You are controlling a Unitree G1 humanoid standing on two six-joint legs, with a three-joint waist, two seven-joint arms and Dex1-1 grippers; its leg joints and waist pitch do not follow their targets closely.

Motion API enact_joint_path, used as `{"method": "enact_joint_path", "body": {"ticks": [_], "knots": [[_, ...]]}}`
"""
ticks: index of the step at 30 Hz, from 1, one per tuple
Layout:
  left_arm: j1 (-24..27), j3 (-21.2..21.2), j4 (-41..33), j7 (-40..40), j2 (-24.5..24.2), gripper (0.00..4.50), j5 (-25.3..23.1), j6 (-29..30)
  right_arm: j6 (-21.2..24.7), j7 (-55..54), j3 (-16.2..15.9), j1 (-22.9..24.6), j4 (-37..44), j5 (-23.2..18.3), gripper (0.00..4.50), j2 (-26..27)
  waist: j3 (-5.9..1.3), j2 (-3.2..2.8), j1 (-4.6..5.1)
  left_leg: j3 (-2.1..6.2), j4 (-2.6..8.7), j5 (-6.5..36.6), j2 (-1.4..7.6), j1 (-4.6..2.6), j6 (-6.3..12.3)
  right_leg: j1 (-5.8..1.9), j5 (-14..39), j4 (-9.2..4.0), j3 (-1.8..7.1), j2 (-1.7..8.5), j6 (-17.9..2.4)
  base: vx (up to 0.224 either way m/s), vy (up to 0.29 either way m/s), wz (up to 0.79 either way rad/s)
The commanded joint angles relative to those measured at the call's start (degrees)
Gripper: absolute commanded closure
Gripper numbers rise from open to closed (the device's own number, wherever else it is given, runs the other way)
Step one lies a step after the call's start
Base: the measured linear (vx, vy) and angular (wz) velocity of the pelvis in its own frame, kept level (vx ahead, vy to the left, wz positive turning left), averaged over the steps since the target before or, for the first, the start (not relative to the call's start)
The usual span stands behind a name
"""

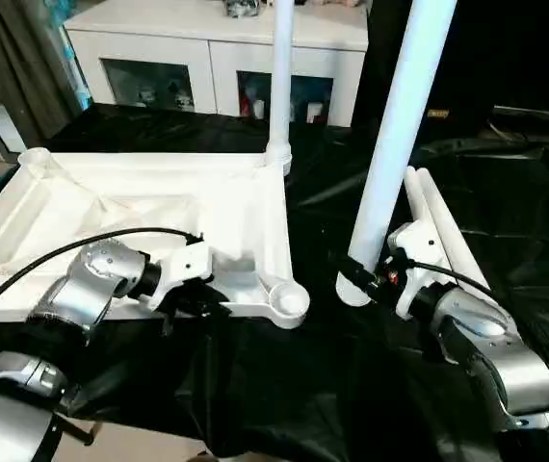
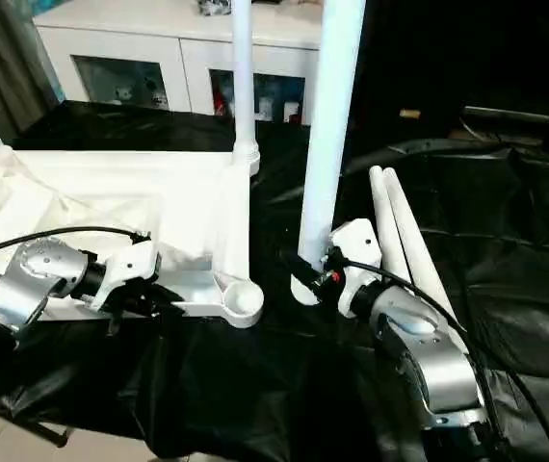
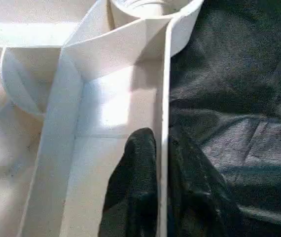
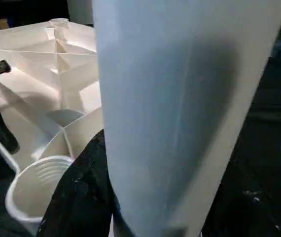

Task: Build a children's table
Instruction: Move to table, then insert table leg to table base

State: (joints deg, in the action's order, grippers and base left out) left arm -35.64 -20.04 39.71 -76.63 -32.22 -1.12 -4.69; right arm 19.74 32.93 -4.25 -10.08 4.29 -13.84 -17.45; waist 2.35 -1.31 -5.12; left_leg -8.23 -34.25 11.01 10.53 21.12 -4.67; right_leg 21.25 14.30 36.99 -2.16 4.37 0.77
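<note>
**Upturned tabletop on black cloth, one leg fitted, one in the gripper**

The work surface is a large table draped in creased black cloth point(image 1: 284, 385). On its left half lies the small white plastic rectangular tabletop point(image 1: 130, 207), underside up, its ribs and round corner sockets showing. The near-right round socket point(image 1: 288, 303) is open, close to the cloth's front fold. At the far-right corner a long white tubular leg point(image 1: 280, 77) stands upright in its socket.

The left gripper point(image 1: 193, 300) pinches the tabletop's near rim wall, one black finger point(image 3: 133, 182) inside the wall and the other outside. The right gripper point(image 1: 356, 279) is clamped around the base of a second white tubular leg point(image 1: 400, 125), held nearly upright, its foot just beside the open socket. Two more white legs point(image 1: 448, 236) lie side by side on the cloth behind the right forearm.

Beyond the table stands a white cabinet with glass-fronted doors point(image 1: 217, 67), and a dark curtain point(image 1: 19, 58) hangs at the far left.
</note>
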Motion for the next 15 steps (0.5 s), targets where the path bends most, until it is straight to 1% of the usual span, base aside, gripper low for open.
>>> {"method": "enact_joint_path", "body": {"ticks": [1, 2, 3, 5, 7, 10, 12, 13, 15], "knots": [[-1.69, 0.57, 1.45, 0.54, -0.36, 4.2, -0.65, -1.17, 0.43, -0.07, 0.05, -0.57, 0.97, -0.29, 2.62, 0.03, -3.35, -0.45, -0.05, 0.0, 4.16, 8.21, 1.77, -0.62, -0.25, -2.64, -6.56, -3.98, 2.12, 3.27, -14.17, 0.0, 0.0, 0.0], [-1.73, 0.6, 1.55, 0.53, -0.35, 4.37, -0.65, -1.25, 0.43, -0.07, 0.05, -0.56, 0.97, -0.29, 2.62, 0.02, -3.33, -0.48, -0.08, -0.01, 4.19, 8.4, 1.76, -0.65, -0.28, -2.61, -6.16, -4.01, 2.13, 3.29, -14.17, 0.0, 0.0, 0.0], [-1.96, 0.88, 2.21, 0.43, -0.2, 4.43, -0.51, -1.77, 0.44, -0.01, 0.07, -0.54, 1.01, -0.32, 2.62, -0.01, -3.34, -0.54, -0.06, -0.01, 4.21, 8.5, 1.81, -0.65, -0.36, -2.59, -5.93, -4.01, 2.14, 3.31, -14.2, 0.0, 0.0, 0.0], [-2.11, 1.27, 2.77, 0.28, 0.0, 4.47, -0.15, -2.12, 0.47, 0.07, 0.11, -0.51, 1.08, -0.42, 2.62, -0.02, -3.31, -0.49, -0.05, -0.01, 4.25, 8.75, 1.83, -0.64, -0.47, -2.61, -5.65, -4.03, 2.17, 3.31, -14.16, 0.0, 0.0, 0.0], [-2.14, 2.27, 3.41, -0.77, 0.45, 4.47, 1.18, -2.47, 0.69, 0.17, 0.36, -0.59, 1.16, -0.82, 2.62, 0.07, -3.34, -0.4, 0.07, -0.05, 4.18, 8.04, 1.74, -0.56, -0.42, -2.67, -6.6, -3.97, 2.18, 3.27, -14.23, 0.0, 0.0, 0.0], [-1.44, 3.31, 2.77, -1.96, 1.19, 4.47, 3.12, -2.59, 2.65, 0.35, 1.96, -1.18, 1.2, -3.75, 2.62, 1.15, -3.44, -0.27, -0.04, -0.11, 4.11, 7.37, 1.84, -0.6, 0.24, -2.66, -7.54, -3.88, 2.2, 3.39, -14.77, 0.0, 0.0, 0.0], [-1.26, 3.74, 2.85, -2.15, 1.76, 4.47, 3.87, -2.65, 3.66, 0.78, 2.62, -1.57, 1.53, -5.55, 2.62, 1.69, -3.51, -0.31, -0.07, -0.13, 4.05, 6.48, 1.88, -0.57, 0.57, -2.65, -9.02, -3.74, 2.16, 3.33, -15.13, 0.0, 0.0, 0.0], [-1.15, 3.97, 2.75, -1.95, 2.34, 4.47, 4.32, -2.43, 4.59, 1.29, 3.02, -2.04, 1.69, -7.01, 2.62, 2.08, -3.5, -0.08, -0.03, -0.17, 4.01, 6.26, 1.85, -0.51, 0.83, -2.69, -9.55, -3.67, 2.12, 3.28, -15.2, 0.0, 0.0, 0.0], [-0.97, 4.24, 3.08, -0.79, 4.1, 4.49, 4.89, -2.31, 5.28, 2.66, 2.38, -3.26, 1.14, -8.09, 2.62, 2.48, -3.5, -0.08, -0.11, -0.22, 3.96, 5.95, 1.87, -0.49, 1.29, -2.66, -9.6, -3.67, 2.11, 3.36, -15.37, 0.0, 0.0, 0.0]]}}
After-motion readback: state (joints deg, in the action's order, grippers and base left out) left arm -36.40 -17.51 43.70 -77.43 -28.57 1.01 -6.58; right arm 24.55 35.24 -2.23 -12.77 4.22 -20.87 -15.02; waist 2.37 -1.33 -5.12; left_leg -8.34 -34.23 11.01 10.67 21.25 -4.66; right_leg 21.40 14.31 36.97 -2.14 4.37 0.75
